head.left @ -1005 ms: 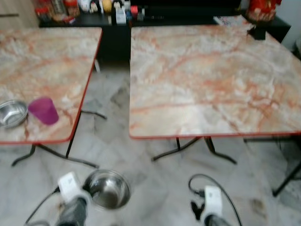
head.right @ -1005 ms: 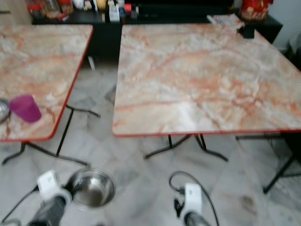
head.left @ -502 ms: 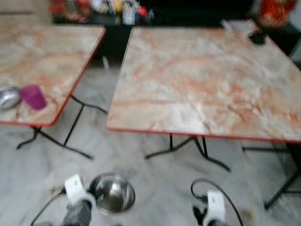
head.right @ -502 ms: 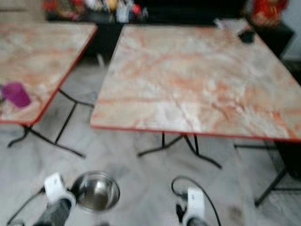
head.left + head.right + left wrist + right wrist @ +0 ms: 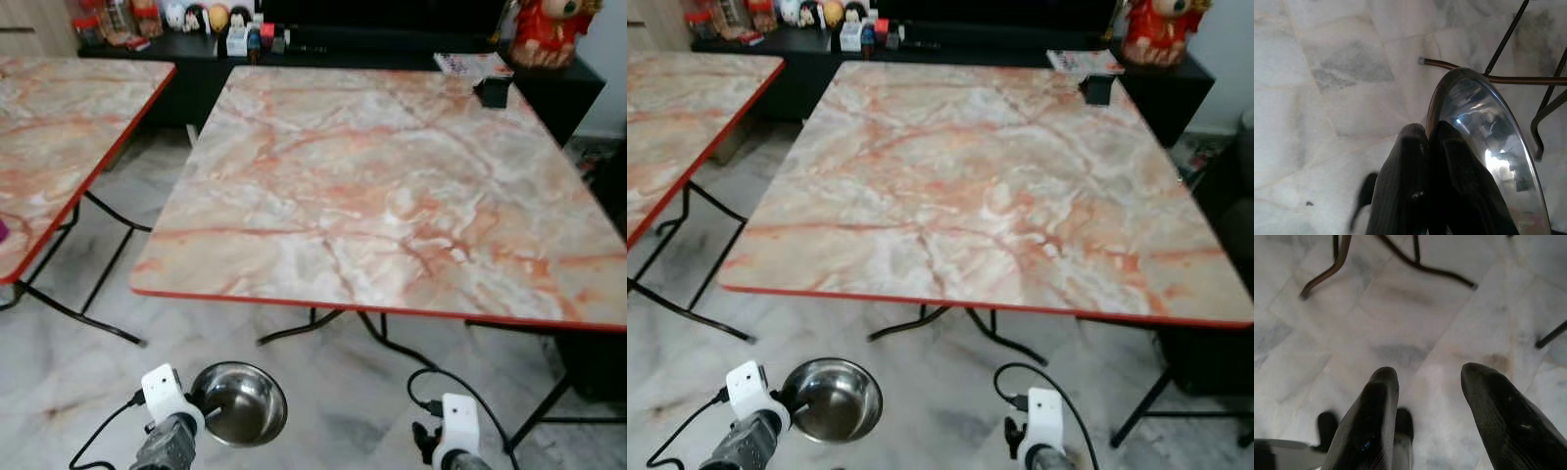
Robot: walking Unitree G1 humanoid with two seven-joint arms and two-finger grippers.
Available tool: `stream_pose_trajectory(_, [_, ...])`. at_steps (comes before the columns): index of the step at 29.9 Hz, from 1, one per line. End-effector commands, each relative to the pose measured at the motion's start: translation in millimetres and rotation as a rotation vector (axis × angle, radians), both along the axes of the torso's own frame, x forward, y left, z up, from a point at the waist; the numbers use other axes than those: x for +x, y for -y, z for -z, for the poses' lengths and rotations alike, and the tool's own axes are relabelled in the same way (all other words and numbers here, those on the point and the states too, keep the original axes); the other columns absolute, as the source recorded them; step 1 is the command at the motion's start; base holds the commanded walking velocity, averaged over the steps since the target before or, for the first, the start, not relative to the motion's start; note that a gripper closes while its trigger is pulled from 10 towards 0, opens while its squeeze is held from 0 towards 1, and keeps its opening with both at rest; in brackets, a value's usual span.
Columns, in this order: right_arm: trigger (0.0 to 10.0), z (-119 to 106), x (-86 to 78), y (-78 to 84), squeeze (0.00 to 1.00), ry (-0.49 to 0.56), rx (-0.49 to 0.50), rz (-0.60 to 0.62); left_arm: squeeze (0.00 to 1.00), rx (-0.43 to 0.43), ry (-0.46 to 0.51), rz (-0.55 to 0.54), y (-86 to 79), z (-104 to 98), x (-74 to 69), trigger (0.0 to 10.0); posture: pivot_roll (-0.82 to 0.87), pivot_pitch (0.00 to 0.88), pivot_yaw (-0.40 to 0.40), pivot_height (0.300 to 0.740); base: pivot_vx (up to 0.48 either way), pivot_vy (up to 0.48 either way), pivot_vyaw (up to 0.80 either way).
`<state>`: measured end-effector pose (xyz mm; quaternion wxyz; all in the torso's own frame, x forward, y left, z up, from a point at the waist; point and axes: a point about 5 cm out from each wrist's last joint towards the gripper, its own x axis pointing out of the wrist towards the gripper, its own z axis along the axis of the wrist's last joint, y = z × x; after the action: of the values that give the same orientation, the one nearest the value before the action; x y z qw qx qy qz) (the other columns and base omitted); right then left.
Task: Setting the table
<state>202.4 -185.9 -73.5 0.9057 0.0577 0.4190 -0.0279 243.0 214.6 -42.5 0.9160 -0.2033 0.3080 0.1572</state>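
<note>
Left gripper [image 5: 1427, 142], jaws pinching the rim of a shiny round steel bowl [image 5: 238, 403], hangs before the orange-veined marble table [image 5: 372, 186]; right gripper [image 5: 1432, 382] jaws spread, empty.

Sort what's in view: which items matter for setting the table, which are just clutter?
Job items:
- steel bowl, rim pinched by the left gripper
- marble table straight ahead
- right gripper, open above the floor

Lying about:
- second table on the left
- black box at the far table corner
- figurines on the dark sideboard
</note>
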Motion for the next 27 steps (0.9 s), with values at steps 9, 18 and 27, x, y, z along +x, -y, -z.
stream_pose_trajectory(9, [10.0, 2.9, -3.3, -11.2, 0.0, -0.006, 0.03, -0.011, 0.0, 0.026, -0.034, -0.017, -11.4, 3.8, -8.8, 10.0, 0.06, 0.132, -0.036, 0.731, 0.249, -0.379, -0.24])
stream_pose_trajectory(18, [10.0, 3.6, -3.8, -13.4, 0.0, -0.019, 0.046, -0.012, 0.0, 0.034, -0.036, -0.009, -12.2, 3.8, -9.1, 10.0, 0.06, 0.11, -0.033, 0.731, 0.247, -0.379, -0.05])
stream_pose_trajectory(27, [10.0, 3.2, -2.7, -18.1, 0.0, -0.013, 0.056, -0.047, 0.0, 0.062, -0.073, -0.029, -17.2, 7.0, -15.4, 10.0, 0.07, 0.087, -0.034, 0.731, 0.081, -0.165, -0.15])
